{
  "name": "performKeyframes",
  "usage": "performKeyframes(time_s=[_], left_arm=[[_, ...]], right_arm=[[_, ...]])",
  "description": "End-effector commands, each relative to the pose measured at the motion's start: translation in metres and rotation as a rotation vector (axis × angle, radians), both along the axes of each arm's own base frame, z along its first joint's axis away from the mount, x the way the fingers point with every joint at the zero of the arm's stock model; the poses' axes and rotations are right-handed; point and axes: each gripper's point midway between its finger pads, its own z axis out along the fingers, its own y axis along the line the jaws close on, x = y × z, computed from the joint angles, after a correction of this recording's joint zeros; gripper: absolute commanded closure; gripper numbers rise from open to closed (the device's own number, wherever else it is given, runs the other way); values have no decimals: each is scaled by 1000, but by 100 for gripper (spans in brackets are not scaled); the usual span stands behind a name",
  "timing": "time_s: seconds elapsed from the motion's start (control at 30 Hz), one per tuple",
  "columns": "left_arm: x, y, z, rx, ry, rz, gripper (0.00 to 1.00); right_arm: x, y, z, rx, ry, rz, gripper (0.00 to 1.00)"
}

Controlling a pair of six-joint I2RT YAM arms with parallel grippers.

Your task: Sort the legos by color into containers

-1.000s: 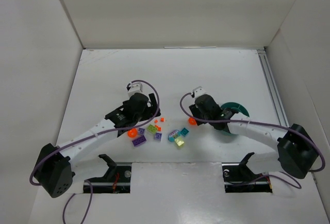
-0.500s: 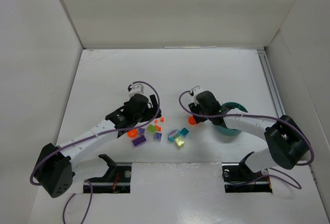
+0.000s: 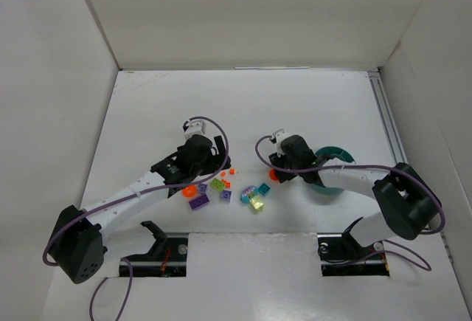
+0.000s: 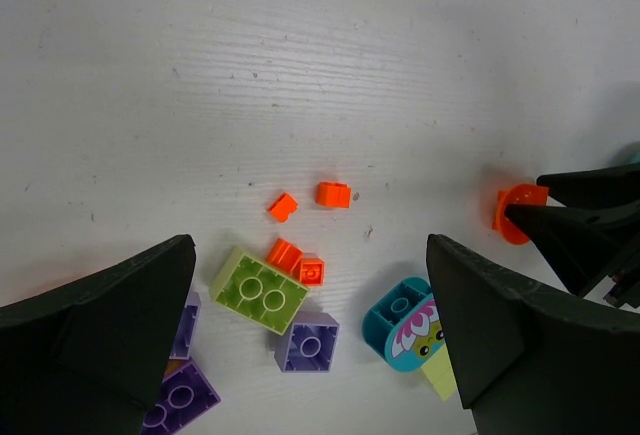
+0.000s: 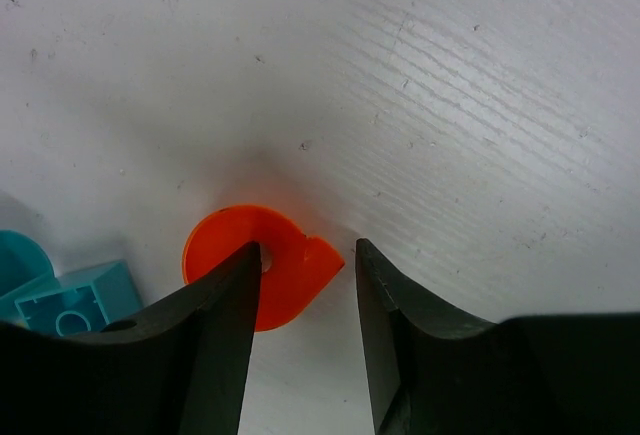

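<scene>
Right gripper (image 5: 307, 248) is set astride the orange disc (image 5: 290, 267), jaws narrowed but not seen pinching, for the bowl (image 3: 340, 151); left gripper (image 4: 310, 245) is held spread above bricks (image 4: 262, 290).

A white tabletop (image 3: 243, 107) fills the middle of the frame, boxed by white walls (image 3: 243, 11). A metal rail (image 3: 391, 125) runs down its right edge.

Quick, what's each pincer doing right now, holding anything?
Left pincer: wide open, empty, above the loose bricks.
Right pincer: open, narrow, straddling edge of the orange disc, not gripping.
</scene>
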Motion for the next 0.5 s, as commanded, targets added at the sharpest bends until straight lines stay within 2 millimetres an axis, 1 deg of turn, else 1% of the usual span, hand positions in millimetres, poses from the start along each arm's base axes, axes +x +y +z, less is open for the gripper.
performKeyframes(time_s=[0.0,0.07,0.1,0.13,0.17,0.2,0.23,0.3,0.33,0.4,0.47], left_arm=[[3,-2,3,-10,-18,-8,0],[3,-2,3,-10,-18,-8,0],[3,-2,3,-10,-18,-8,0],[3,-2,3,-10,-18,-8,0],[4,-3,5,-16,-25,-8,0],[4,-3,5,-16,-25,-8,0],[4,-3,5,-16,-25,-8,0],[4,-3,5,-16,-25,-8,0],[3,-4,2,-15,-14,-15,0],[4,-5,4,-21,-21,-15,0],[4,-5,4,-21,-21,-15,0]], right_arm=[[3,5,1,34,-16,-6,52],[2,4,-1,35,-18,-6,52],[4,8,4,57,-28,3,52],[3,8,2,64,-27,-4,56],[-1,8,2,72,-21,5,58],[1,12,4,89,-28,14,59],[0,11,2,89,-28,14,63],[-1,13,5,105,-27,14,68],[-2,13,6,112,-36,14,73],[-2,15,9,122,-39,21,77],[-1,16,11,128,-46,21,78]])
